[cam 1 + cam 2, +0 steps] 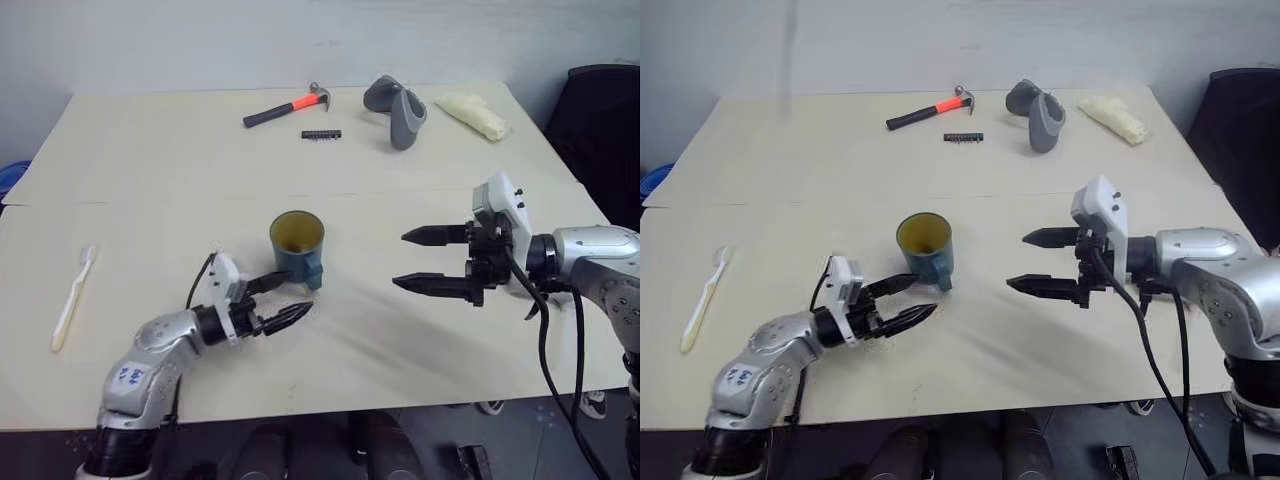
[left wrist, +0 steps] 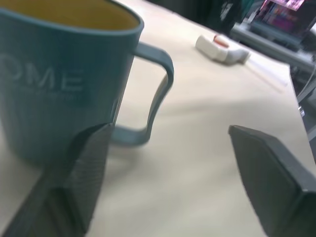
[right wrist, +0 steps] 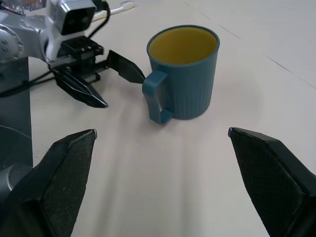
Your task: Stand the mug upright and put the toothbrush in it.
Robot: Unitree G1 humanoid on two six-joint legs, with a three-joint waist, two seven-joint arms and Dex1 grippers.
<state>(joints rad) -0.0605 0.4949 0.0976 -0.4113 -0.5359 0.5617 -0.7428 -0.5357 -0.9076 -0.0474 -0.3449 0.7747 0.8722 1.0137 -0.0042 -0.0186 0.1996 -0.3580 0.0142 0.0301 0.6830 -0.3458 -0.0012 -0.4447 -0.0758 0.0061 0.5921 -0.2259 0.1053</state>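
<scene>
Left gripper (image 1: 284, 301): jaws parted, grasping nothing, just beside the handle of the mug (image 1: 297, 245), apart from it; upper finger close to the handle loop, lower finger clear over the bench (image 1: 150, 160).
Right gripper (image 1: 428, 259): jaws spread wide, empty, pointed toward the mug from the other side, well apart from it.
Mug: upright on the bench between the two grippers, mouth up, yellowish inside showing, handle toward the left gripper.
Step in hand, judged: standing-up part done; toothbrush part not yet begun.
Toothbrush (image 1: 73, 296): flat on the bench near its left edge, bristle head away from the robot, well apart from both grippers and the mug.
Next move, judged: reach of the left gripper across to the toothbrush, pinch on the slim handle, lift, then drop into the mug.
</scene>
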